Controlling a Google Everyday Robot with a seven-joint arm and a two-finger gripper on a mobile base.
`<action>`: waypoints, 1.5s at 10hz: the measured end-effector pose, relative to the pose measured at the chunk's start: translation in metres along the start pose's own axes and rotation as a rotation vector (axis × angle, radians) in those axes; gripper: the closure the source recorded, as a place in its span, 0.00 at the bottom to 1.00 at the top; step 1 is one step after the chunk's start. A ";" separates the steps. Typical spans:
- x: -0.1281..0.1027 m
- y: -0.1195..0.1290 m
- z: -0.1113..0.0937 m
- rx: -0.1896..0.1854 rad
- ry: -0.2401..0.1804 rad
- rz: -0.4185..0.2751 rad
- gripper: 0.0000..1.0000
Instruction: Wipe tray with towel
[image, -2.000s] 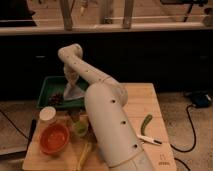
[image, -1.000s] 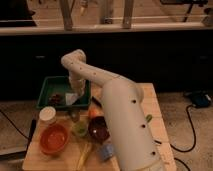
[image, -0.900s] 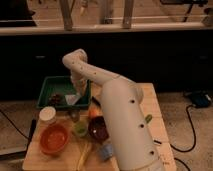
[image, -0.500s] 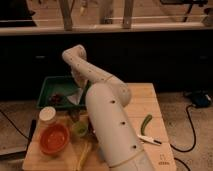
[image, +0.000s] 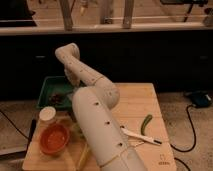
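The green tray (image: 48, 85) sits at the back left of the wooden table (image: 135, 102). A dark crumpled patch (image: 58, 98), which may be the towel, lies inside the tray left of its centre. My white arm rises from the front, bends at the back and comes down to the tray. My gripper (image: 71, 91) is low over the tray's right part, beside the dark patch, and is mostly hidden by the wrist and forearm. I cannot tell whether it holds anything.
An orange bowl (image: 53, 139) and a white-lidded jar (image: 47, 114) stand at the front left. A green chili (image: 146, 123) and a white utensil (image: 141, 136) lie to the right of my arm. A yellow item (image: 83, 155) pokes out under the arm.
My big arm link has swung back left over the table's front centre, covering the items seen there a second ago. The gripper has stayed over the tray's right part with small shifts.
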 end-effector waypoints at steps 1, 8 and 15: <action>-0.011 -0.003 -0.001 0.010 -0.008 -0.031 0.99; -0.065 0.060 0.004 0.007 -0.065 -0.053 0.99; 0.008 0.079 0.006 0.248 -0.154 0.132 0.99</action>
